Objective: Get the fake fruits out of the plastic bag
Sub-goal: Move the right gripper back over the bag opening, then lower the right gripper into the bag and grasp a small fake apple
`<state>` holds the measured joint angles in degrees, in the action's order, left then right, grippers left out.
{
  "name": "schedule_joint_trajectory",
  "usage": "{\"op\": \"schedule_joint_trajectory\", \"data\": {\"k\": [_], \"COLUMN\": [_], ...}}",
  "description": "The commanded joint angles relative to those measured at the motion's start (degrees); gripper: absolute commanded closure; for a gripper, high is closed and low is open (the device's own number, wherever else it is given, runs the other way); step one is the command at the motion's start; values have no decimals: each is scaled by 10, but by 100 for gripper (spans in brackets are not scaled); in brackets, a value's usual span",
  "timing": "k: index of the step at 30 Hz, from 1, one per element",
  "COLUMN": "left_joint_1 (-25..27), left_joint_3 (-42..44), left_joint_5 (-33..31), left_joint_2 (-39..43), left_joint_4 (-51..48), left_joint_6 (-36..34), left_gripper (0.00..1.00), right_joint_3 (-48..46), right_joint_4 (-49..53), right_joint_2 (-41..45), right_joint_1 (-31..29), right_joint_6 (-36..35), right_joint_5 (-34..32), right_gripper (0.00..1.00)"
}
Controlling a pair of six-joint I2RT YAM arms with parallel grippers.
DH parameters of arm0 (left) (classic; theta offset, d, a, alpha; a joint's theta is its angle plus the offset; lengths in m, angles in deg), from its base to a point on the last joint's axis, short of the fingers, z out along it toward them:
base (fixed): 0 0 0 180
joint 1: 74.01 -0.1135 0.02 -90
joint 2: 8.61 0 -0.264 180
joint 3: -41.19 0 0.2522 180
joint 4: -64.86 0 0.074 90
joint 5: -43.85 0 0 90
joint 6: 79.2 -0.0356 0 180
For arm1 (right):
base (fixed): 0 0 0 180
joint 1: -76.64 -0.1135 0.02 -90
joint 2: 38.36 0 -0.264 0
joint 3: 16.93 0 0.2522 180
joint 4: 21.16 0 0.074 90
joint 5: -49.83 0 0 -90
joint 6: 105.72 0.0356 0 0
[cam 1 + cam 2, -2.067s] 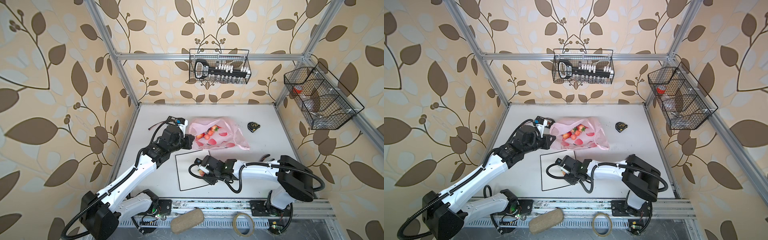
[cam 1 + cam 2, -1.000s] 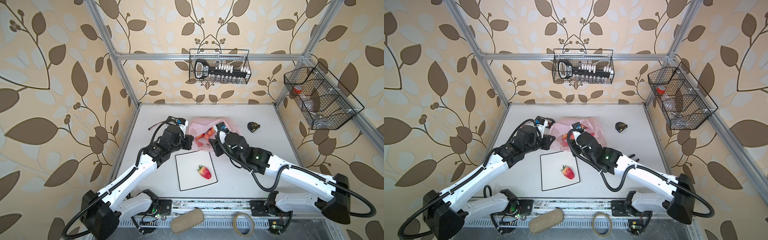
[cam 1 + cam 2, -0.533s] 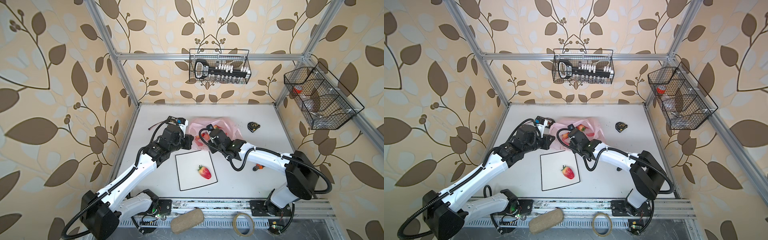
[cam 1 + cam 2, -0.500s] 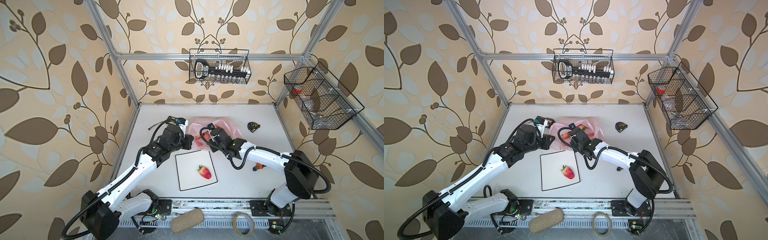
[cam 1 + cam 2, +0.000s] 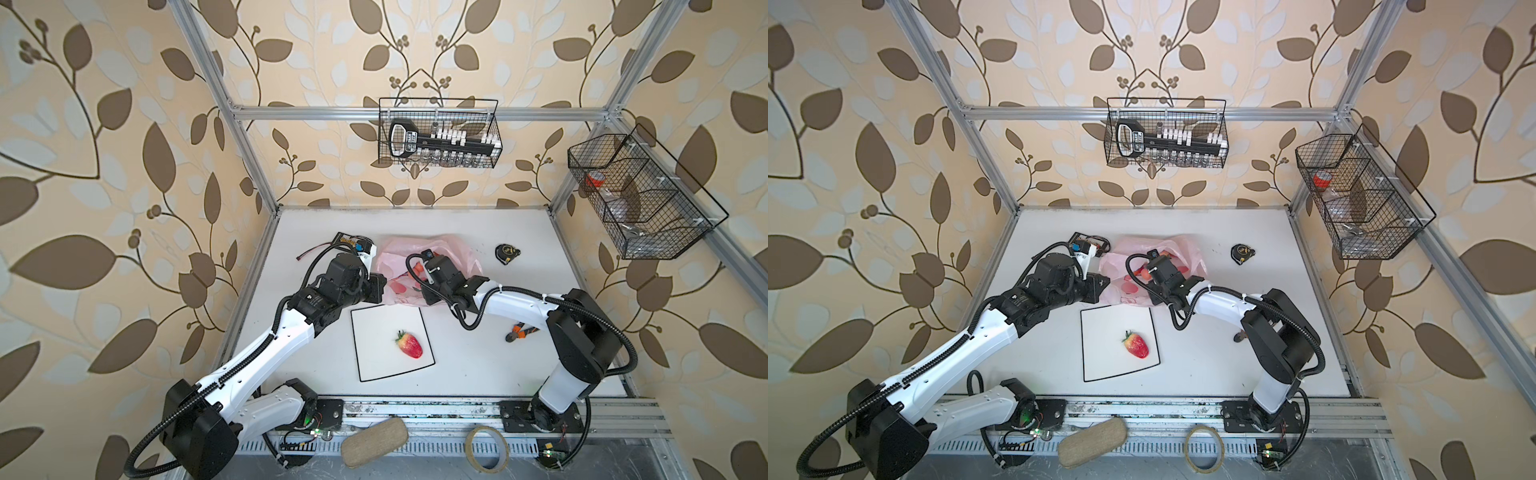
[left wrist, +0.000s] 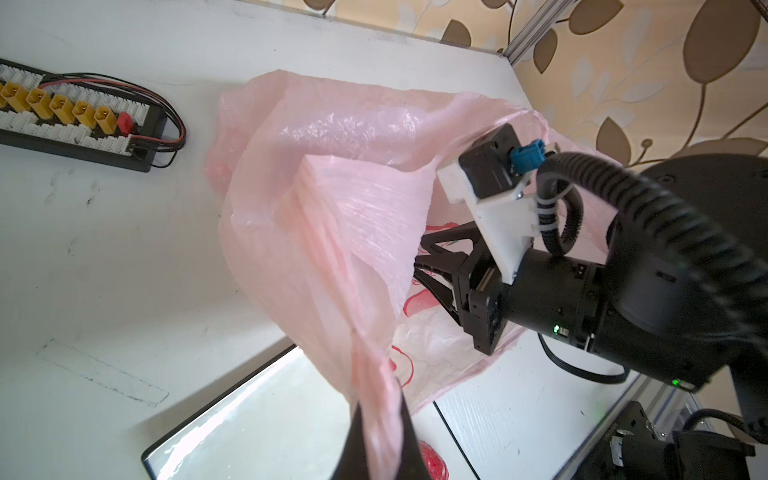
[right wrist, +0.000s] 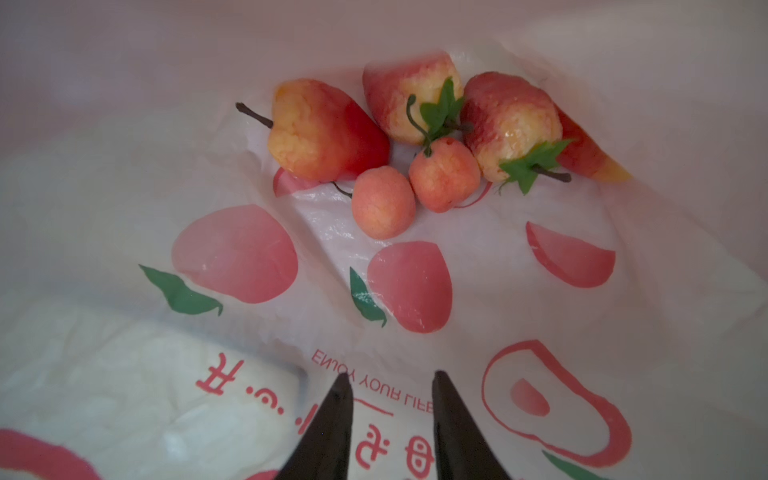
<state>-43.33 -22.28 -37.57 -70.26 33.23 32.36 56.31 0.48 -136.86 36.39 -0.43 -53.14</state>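
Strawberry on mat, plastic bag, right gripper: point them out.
strawberry (image 5: 410,345): in a top view, red body.
plastic bag (image 6: 332,199): left wrist view, pink film.
right gripper (image 7: 388,374): right wrist view, midway between fingertips.

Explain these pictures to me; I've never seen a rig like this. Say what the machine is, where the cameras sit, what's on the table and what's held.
Two robot arms with two-finger grippers work on a white table. Two pictures look down from overhead; two come from cameras on the wrists. The left gripper pinches the pink plastic bag by its edge. The right gripper, jaws apart and empty, is inside it, facing the fake fruits. One strawberry lies on the square mat; a tape measure and pliers lie nearby.
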Motion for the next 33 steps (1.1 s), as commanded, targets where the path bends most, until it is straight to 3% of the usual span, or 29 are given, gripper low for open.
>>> {"op": "schedule_joint_trajectory", "data": {"k": [1,10,33], "left_joint_1": [-3,-3,-3], "left_joint_3": [4,3,0], "left_joint_5": [14,45,65], "left_joint_2": [6,-7,-7], "left_joint_4": [10,19,18], "left_joint_6": [-9,-13,-18], "left_gripper": [100,100,100], "right_joint_3": [-1,83,202], "right_joint_4": [-2,-6,-39], "right_joint_2": [-15,-65,-222], "right_joint_1": [1,15,32], "right_joint_6": [73,169,235], "right_joint_5": [8,-8,-5], "right_gripper": [61,50,50]}}
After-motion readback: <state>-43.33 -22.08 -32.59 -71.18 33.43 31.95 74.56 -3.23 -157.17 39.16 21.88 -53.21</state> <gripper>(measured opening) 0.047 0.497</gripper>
